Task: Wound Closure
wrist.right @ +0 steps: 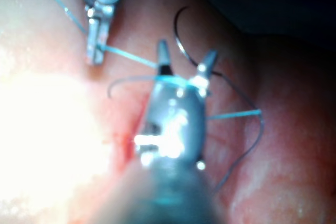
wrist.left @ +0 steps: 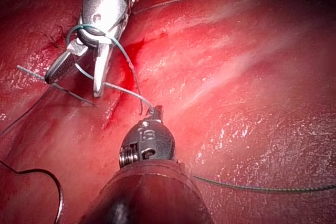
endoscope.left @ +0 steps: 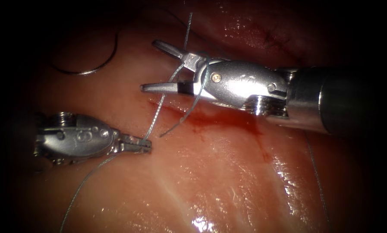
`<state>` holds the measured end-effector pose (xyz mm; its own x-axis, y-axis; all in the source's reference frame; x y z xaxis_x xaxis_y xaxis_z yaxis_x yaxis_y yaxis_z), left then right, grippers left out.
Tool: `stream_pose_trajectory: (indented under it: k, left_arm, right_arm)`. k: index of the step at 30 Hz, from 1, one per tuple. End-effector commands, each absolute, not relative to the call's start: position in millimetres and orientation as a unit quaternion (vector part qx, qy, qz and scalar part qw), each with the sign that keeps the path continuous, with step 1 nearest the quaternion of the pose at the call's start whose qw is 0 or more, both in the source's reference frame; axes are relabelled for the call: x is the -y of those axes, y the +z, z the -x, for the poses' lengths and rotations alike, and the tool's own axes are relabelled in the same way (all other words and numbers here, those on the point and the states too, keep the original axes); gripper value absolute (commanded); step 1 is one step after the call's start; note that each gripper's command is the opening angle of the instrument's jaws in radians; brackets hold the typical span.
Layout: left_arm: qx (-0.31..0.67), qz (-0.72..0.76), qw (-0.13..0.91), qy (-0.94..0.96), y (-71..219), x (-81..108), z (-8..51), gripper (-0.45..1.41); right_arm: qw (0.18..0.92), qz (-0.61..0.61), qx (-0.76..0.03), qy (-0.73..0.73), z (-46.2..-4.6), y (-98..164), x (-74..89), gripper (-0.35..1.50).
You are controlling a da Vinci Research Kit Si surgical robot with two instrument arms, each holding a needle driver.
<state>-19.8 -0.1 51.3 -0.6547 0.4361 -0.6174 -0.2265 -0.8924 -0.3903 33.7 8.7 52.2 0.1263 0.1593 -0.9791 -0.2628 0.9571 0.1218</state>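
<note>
the left pincer (endoscope.left: 137, 144) is clenched on the thread (endoscope.left: 156, 114) just left of the cut (endoscope.left: 210, 118), and the strand runs up from its tip toward the right pincer (endoscope.left: 165, 67), whose jaws stand spread apart with a loop of thread wrapped around the tool behind them and nothing gripped between them. the needle (endoscope.left: 94, 64) lies loose on the tissue (endoscope.left: 210, 181) well to the upper left, not in the tissue and held by neither tool. red fluid (endoscope.left: 228, 123) wets the cut. i'd judge the thread light, limp and slick, best pinched squarely and close to the knot; the needle looks stiff and thin, likely best taken behind its middle curve; the tissue seems soft and slippery.
</note>
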Motion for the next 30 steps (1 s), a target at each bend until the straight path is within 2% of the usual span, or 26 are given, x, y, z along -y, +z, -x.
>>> stream_pose_trajectory:
  k: [1, 12, 30]
  left_arm:
    - [0.143, 0.373, 0.182, 0.898, 51.6, 0.7, 20.1, -0.45]
    - [0.145, 0.383, 0.156, 0.899, 46.5, -0.3, 20.8, -0.45]
    - [0.122, 0.368, 0.150, 0.910, 47.7, -7.0, 18.8, -0.45]
  right_arm:
    - [0.752, 0.038, -0.644, 0.138, -34.5, 53.0, -8.2, 0.98]
    - [0.783, 0.032, -0.609, 0.120, -35.1, 55.2, -6.7, 0.93]
    - [0.780, 0.024, -0.616, 0.107, -35.3, 54.7, -4.9, 0.89]
